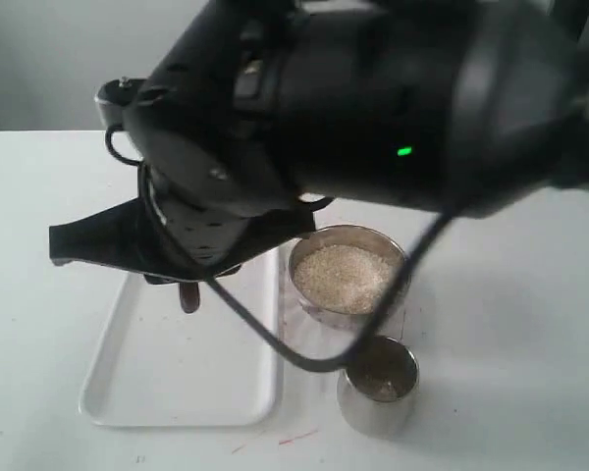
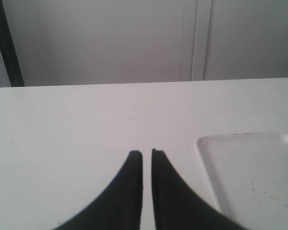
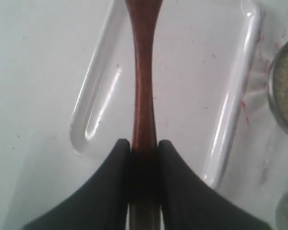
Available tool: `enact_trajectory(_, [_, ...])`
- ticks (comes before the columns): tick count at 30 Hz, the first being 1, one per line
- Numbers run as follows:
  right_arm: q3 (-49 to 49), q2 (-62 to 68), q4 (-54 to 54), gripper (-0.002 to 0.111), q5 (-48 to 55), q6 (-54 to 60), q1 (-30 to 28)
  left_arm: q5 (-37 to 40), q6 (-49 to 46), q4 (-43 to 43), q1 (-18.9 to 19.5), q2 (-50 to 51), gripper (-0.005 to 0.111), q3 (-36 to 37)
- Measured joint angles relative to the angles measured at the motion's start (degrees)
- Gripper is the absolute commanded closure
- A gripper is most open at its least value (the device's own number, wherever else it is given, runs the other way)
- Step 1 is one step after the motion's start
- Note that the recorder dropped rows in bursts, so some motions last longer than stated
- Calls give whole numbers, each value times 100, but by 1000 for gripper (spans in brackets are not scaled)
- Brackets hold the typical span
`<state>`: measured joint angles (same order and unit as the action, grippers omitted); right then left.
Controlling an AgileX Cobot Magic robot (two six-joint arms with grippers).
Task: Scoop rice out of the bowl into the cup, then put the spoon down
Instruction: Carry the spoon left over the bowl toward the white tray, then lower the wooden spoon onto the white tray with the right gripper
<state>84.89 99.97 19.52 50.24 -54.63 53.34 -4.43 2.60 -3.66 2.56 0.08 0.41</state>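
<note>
My right gripper (image 3: 144, 142) is shut on the slim handle of the dark reddish-brown wooden spoon (image 3: 144, 72), held over the white tray (image 3: 192, 72). In the exterior view that gripper (image 1: 182, 275) hangs above the tray (image 1: 177, 373), with the spoon's end (image 1: 188, 294) poking out below it. To the right, the steel bowl (image 1: 296, 257) holds a heap of rice (image 1: 346, 275). In front of the bowl stands the steel cup (image 1: 378, 407), with some rice at its bottom. My left gripper (image 2: 147, 152) is shut on nothing, well above the bare table.
A big black arm and its cable (image 1: 275, 339) fill the top of the exterior view and cross in front of the bowl. A corner of the tray (image 2: 249, 172) lies beside my left gripper. The bowl's rim (image 3: 273, 96) shows past the tray's edge.
</note>
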Motion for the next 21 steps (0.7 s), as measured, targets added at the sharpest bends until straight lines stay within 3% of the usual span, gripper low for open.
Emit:
enact_trajectory(9, [410, 1809, 88, 108, -573, -1082, -8, 0, 0, 0, 0, 0, 92, 0])
enact_trajectory(21, [414, 2325, 429, 108, -786, -1503, -107, 0, 0, 0, -10, 0, 92, 0])
